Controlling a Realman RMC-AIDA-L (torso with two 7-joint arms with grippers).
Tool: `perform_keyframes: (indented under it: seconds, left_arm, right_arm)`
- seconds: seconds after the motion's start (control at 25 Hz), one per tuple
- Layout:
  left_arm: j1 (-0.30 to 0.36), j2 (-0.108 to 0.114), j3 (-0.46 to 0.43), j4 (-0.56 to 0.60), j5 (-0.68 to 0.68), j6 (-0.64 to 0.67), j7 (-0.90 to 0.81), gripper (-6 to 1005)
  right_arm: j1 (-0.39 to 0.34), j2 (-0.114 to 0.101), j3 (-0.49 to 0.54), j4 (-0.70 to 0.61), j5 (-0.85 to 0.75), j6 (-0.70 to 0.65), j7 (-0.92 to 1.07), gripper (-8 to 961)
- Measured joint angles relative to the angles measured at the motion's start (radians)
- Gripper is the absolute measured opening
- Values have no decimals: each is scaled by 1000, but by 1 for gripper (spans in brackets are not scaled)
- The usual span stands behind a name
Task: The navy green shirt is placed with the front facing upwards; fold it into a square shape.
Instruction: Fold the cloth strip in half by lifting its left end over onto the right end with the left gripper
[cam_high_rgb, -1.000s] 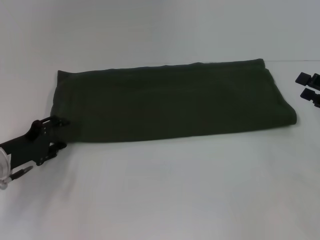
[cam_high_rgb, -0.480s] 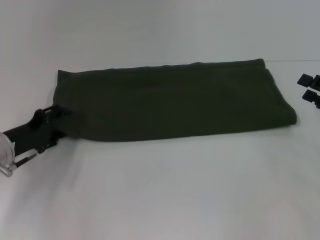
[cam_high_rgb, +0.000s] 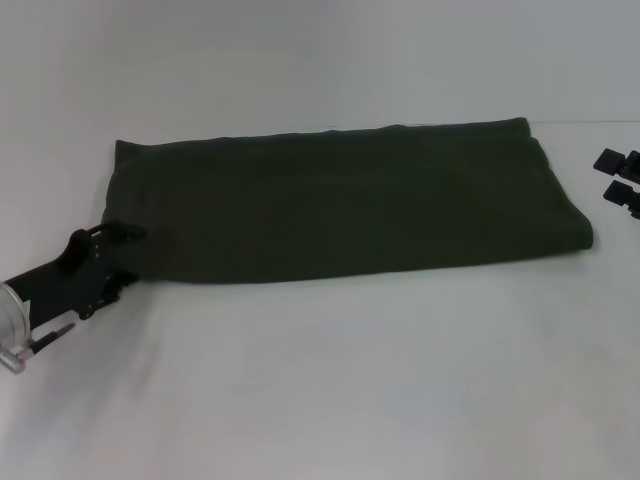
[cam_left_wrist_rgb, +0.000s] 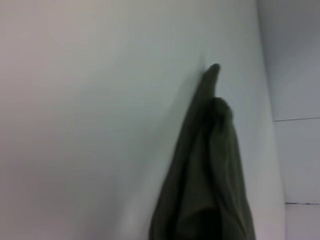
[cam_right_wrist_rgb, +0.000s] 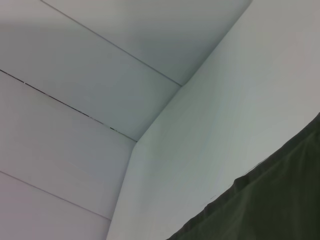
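on the white table (cam_high_rgb: 330, 380), the left claw (cam_high_rgb: 128, 255) clamps the folded navy green shirt's (cam_high_rgb: 350, 205) near-left corner.

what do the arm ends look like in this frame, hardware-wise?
Left hand: matte black, boxy bracketed frame with two short black fingers, on a black wrist section that ends in a silvery-clear round collar with a thin rod beside it. Right hand: only black, blocky finger pieces show at the frame edge. No markings visible.

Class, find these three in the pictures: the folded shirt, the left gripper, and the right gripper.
navy green shirt (cam_high_rgb: 350, 200), head view, middle of the folded cloth.
left gripper (cam_high_rgb: 128, 255), head view, between its fingertips at the shirt's near left corner.
right gripper (cam_high_rgb: 618, 178), head view, between its dark fingertips.
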Motion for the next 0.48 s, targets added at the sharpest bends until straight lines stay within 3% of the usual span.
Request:
perform_keyframes:
  seconds: [0.48]
  left_arm:
    - [-69,11,29,-15,38,-114,-6,705]
  right_arm:
    - [2,-1,2,0,-1,4,-1,737]
